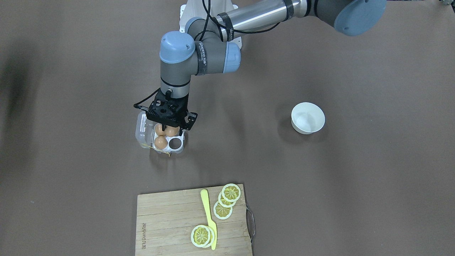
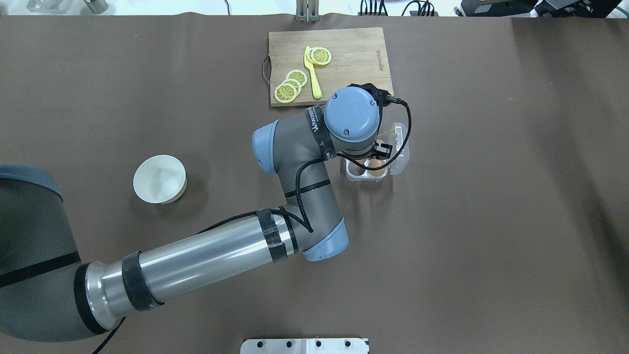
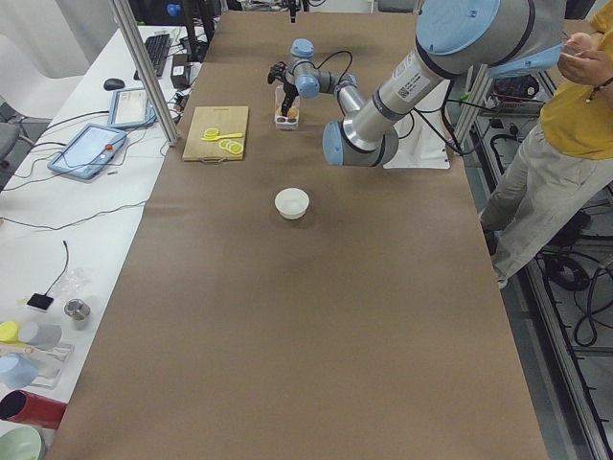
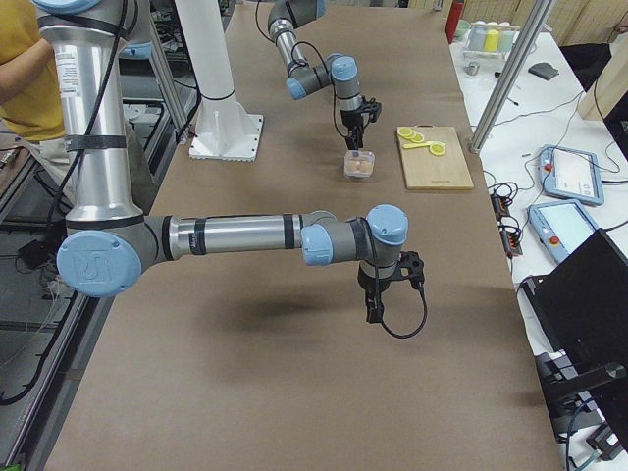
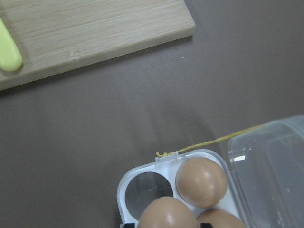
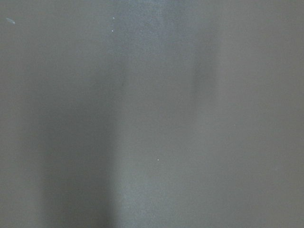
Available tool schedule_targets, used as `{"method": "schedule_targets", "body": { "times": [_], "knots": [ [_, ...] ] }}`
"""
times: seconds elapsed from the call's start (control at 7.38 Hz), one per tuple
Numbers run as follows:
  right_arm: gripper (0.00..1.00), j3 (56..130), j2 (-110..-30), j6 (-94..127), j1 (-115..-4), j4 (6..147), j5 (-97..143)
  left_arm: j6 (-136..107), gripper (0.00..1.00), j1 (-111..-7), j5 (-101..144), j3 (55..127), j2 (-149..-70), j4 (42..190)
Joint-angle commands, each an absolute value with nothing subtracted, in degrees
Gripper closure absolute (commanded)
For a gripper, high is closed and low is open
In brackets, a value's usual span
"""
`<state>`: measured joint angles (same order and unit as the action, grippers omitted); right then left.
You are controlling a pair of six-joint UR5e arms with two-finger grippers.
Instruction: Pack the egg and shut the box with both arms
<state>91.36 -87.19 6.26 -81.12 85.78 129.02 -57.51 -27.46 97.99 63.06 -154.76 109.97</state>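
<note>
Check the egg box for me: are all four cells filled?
No, one cell of the box is empty, next to the three brown eggs.

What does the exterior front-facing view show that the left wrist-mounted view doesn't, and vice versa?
Front-facing only: the left gripper above the box, the white bowl, the lemon slices. In both, but closer up in the wrist view: the yellow string traced clearly from the box rim toward the open lid. Both: three eggs, one empty cell, the cutting board.

The left arm (image 2: 319, 206) is grey with light-blue joint caps (image 2: 352, 114).
</note>
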Motion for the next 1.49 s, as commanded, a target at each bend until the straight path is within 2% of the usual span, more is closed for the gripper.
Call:
{"method": "schedule_targets", "body": {
  "times": [0.0,0.14,0.27,0.54,0.95,1.08,1.36],
  "knots": [
    [0.00,91.41,-87.19,6.07,-81.12,85.78,129.02,-58.01,0.17,-27.42,98.26,64.24,-154.51,109.86],
    [0.00,91.32,-87.19,6.06,-81.12,85.78,129.02,-58.01,0.12,-27.42,98.35,65.55,-153.90,109.43],
    [0.00,91.32,-87.19,6.06,-81.12,85.78,128.94,-57.92,0.04,-27.68,98.44,69.83,-151.72,108.38],
    [0.00,91.32,-87.19,5.98,-81.12,85.78,129.02,-57.75,0.03,-32.22,107.43,83.25,-145.75,97.36],
    [0.00,91.41,-86.84,5.98,-81.04,85.69,129.02,-52.41,0.03,-42.32,115.27,107.15,-128.91,84.50],
    [0.03,91.67,-86.75,6.15,-80.95,85.69,129.63,-49.69,0.04,-47.06,117.05,111.14,-124.24,82.46],
    [0.29,92.28,-86.40,6.59,-80.95,85.69,136.64,-43.89,0.04,-52.62,117.07,111.88,-118.25,80.95]
  ]
}}
